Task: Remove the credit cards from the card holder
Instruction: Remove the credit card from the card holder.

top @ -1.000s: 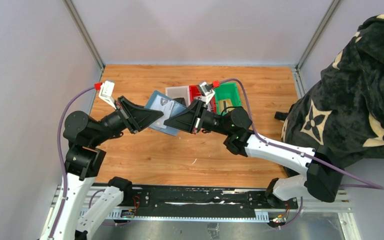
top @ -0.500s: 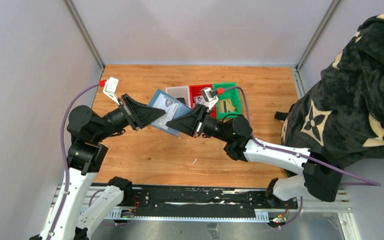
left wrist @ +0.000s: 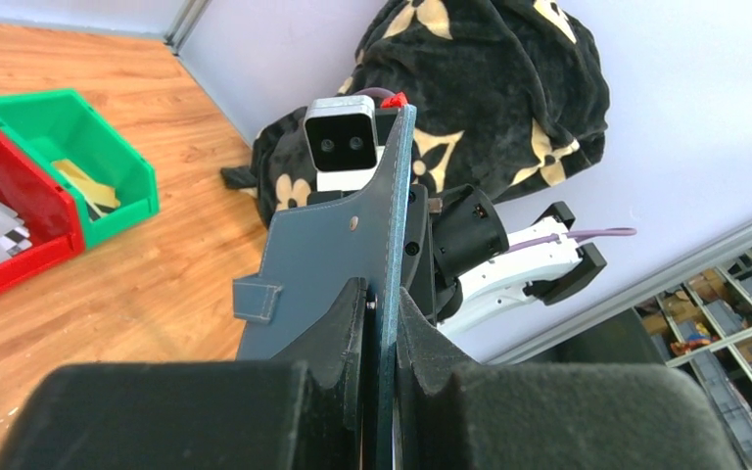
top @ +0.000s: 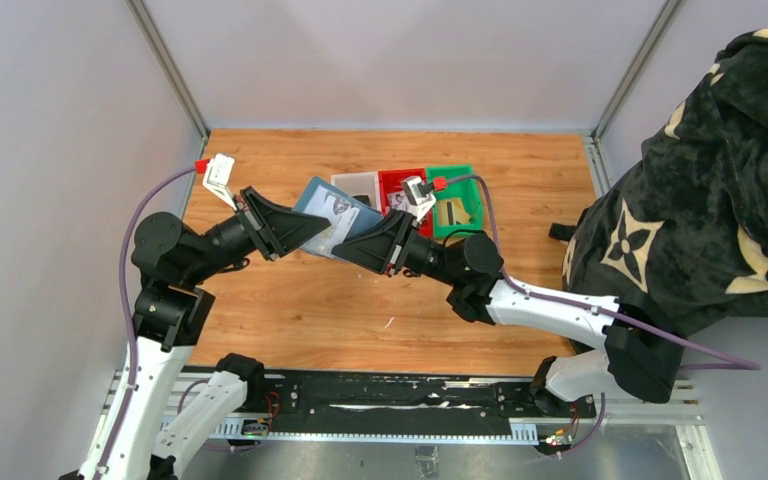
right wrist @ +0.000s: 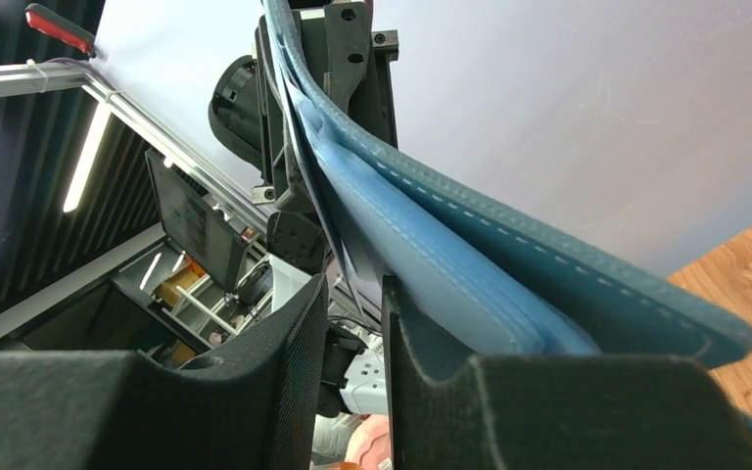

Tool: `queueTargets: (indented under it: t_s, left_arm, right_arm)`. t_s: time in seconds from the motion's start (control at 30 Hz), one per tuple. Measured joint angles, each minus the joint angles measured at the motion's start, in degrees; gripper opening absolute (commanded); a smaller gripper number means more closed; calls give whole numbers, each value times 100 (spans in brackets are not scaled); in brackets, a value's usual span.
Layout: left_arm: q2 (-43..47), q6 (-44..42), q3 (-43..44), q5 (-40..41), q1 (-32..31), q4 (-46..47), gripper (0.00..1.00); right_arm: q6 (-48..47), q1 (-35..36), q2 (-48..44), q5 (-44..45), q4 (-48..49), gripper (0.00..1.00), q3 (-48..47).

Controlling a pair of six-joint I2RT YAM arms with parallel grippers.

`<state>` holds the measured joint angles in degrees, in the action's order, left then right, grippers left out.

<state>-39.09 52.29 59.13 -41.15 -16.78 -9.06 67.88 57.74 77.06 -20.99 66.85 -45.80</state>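
Observation:
The teal card holder (top: 340, 222) hangs open in the air between both arms, over the wooden table. A pale card (top: 334, 206) with a dark mark shows on its inner face. My left gripper (top: 312, 228) is shut on the holder's left edge. In the left wrist view the jaws (left wrist: 382, 291) pinch the thin teal panel (left wrist: 323, 245), whose small tab points left. My right gripper (top: 358, 246) is at the holder's lower right edge. In the right wrist view its jaws (right wrist: 352, 286) stand slightly apart with nothing between them. The holder's light blue inside (right wrist: 431, 245) lies against the outer side of the right finger.
A clear bin (top: 357, 184), a red bin (top: 394, 184) and a green bin (top: 457, 200) stand in a row behind the holder. A black blanket with pale flowers (top: 710, 190) fills the right side. Grey walls close the left and back.
The left gripper and the holder have shifted slightly. The right gripper has opened slightly. The left grip is unchanged.

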Motion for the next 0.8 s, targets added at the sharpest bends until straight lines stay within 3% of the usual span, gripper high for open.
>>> queueTargets:
  t_s: [0.13, 0.27, 0.33, 0.5, 0.8]
  left_arm:
    - [24, -2, 9, 28, 2, 46, 0]
    - [50, 0, 17, 28, 2, 92, 0]
    - [72, 2, 22, 15, 2, 114, 0]
    - [120, 2, 28, -2, 2, 122, 0]
    - [83, -9, 39, -22, 2, 35, 0]
  right_arm:
    - [-20, 0, 0, -13, -168, 30, -181]
    - [-11, -11, 4, -61, -175, 6, -382]
    - [-13, -28, 9, -92, -175, 0, -466]
    - [-9, -52, -42, -129, -160, 0, -439]
    - [-44, -66, -793, 9, -90, 0, 1071]
